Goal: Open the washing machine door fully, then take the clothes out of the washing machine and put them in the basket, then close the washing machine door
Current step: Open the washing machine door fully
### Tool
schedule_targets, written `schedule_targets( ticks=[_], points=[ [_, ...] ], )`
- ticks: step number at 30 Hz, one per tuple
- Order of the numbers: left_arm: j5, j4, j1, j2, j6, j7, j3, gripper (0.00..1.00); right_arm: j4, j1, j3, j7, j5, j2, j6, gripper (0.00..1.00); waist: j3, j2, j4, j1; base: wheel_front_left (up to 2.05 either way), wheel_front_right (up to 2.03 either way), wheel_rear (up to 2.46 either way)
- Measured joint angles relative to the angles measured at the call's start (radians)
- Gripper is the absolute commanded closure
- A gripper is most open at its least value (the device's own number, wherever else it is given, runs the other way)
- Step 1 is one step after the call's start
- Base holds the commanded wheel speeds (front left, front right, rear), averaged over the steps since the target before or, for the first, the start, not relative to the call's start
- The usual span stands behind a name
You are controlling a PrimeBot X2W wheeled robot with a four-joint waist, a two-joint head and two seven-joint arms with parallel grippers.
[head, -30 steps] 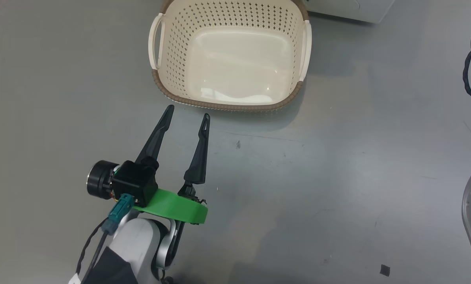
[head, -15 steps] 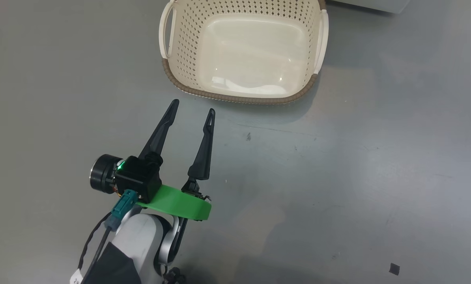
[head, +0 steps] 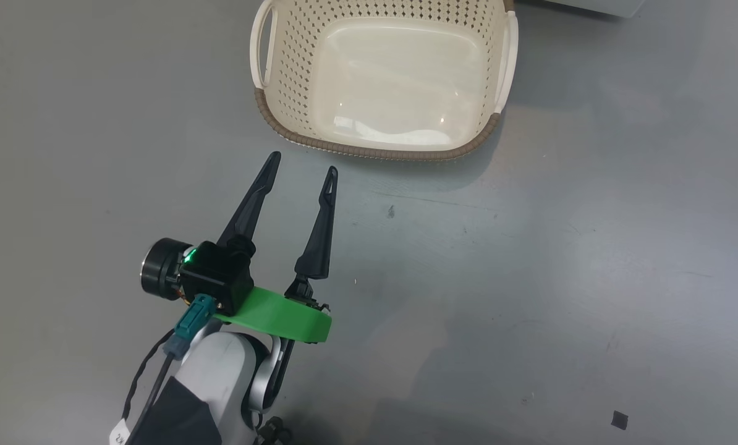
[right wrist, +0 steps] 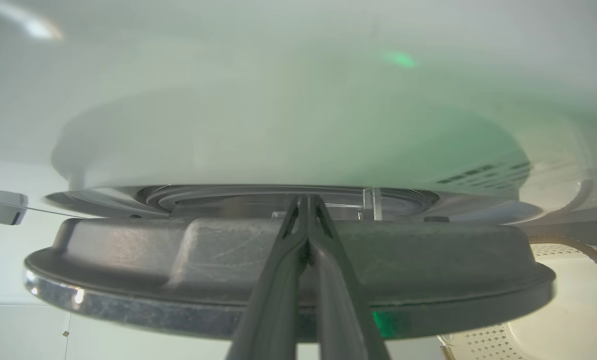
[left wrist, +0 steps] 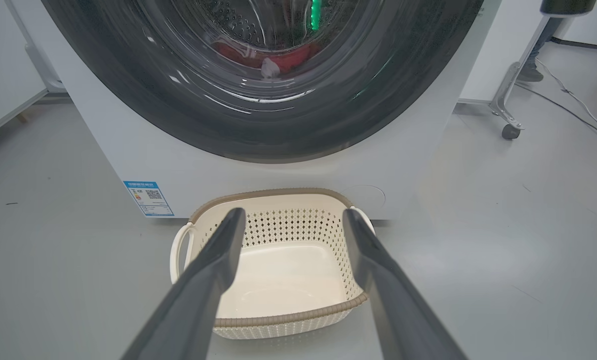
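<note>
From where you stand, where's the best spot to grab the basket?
Probably the white handle on the left side of the basket. It is a loop that stands off the wall with a gap behind it, so one finger could slip through. The basket sits upright and empty, so come down from above with the open left gripper, which hovers just in front of it.

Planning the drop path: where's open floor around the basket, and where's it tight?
The basket is empty inside. Bare floor lies left and right of it, and on its near side around the open left gripper. Tight: the basket's far rim sits close to the washing machine front.
</note>
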Motion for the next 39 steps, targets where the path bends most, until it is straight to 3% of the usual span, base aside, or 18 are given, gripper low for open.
schedule_targets(
  ticks=[19,39],
  points=[
    [-0.01,0.012,-0.011,0.0,0.0,0.0,0.001,0.0,0.081,-0.012,0.004,0.09,0.029,-0.02,-0.004,1.0,-0.023,0.0,-0.008,0.0,0.0,0.0,0.0],
    [-0.01,0.04,-0.01,0.0,0.0,0.0,-0.003,0.0,0.168,0.089,0.045,0.183,0.036,-0.025,0.037,1.0,-0.132,0.0,-0.028,0.0,0.0,0.0,0.0]
  ],
)
